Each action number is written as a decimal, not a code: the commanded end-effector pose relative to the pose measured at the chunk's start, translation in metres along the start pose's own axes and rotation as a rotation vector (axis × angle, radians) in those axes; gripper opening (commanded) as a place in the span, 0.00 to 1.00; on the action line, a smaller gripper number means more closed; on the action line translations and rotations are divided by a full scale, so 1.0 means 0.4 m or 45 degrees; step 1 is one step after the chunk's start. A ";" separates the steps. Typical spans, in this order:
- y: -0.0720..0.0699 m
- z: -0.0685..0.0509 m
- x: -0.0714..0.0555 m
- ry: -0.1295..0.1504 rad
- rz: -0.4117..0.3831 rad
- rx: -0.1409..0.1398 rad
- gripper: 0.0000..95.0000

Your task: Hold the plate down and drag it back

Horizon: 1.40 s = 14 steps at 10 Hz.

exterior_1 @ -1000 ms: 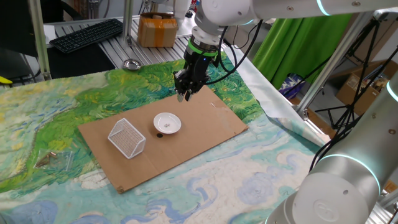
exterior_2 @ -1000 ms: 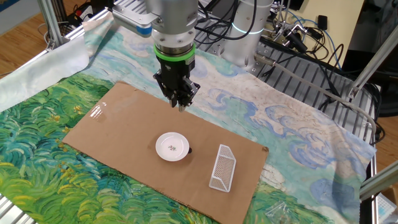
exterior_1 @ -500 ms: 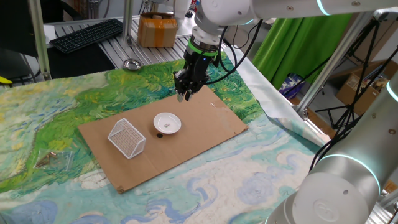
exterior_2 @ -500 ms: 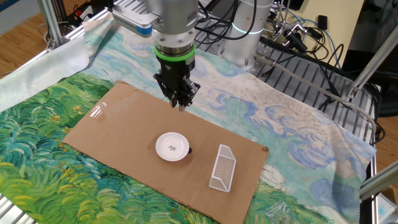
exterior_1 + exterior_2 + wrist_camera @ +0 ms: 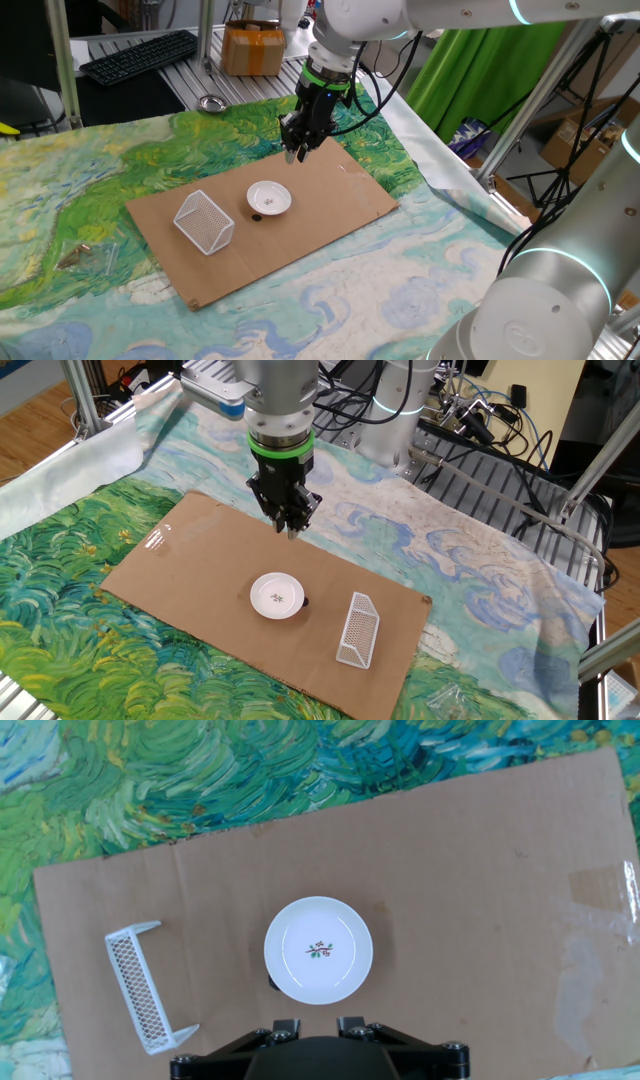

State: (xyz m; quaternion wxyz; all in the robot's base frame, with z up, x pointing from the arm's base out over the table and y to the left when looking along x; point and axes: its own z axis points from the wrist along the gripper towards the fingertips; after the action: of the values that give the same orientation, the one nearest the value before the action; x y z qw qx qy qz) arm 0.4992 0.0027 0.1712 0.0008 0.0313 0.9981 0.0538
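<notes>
The plate (image 5: pixel 269 198) (image 5: pixel 277 596) is a small round white dish with a faint mark at its centre, lying flat on a sheet of cardboard (image 5: pixel 340 200) (image 5: pixel 190 550). My gripper (image 5: pixel 300 155) (image 5: pixel 291 532) hangs in the air over the cardboard's far part, well above the plate and apart from it. In the hand view the plate (image 5: pixel 318 950) sits just ahead of my gripper (image 5: pixel 320 1023). Its two fingers show a narrow gap with nothing between them.
A white wire-mesh basket (image 5: pixel 205 222) (image 5: pixel 358 628) (image 5: pixel 140 987) lies on the cardboard close beside the plate. A small dark object (image 5: pixel 255 216) rests against the plate's rim. A shiny metal bowl (image 5: pixel 211 103) and a keyboard (image 5: pixel 138 55) are beyond the painted cloth.
</notes>
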 end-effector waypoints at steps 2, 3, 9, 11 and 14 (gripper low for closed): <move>0.000 0.000 0.000 -0.003 -0.035 -0.003 0.20; 0.000 0.000 0.000 -0.005 -0.043 -0.003 0.20; 0.000 0.000 0.000 -0.005 -0.050 -0.004 0.20; 0.000 0.000 0.000 -0.004 -0.061 -0.003 0.20; 0.000 0.000 0.000 -0.004 -0.067 -0.001 0.20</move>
State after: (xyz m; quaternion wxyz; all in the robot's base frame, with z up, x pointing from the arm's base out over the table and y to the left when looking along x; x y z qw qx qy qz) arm 0.4993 0.0029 0.1713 0.0036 0.0049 0.9985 0.0543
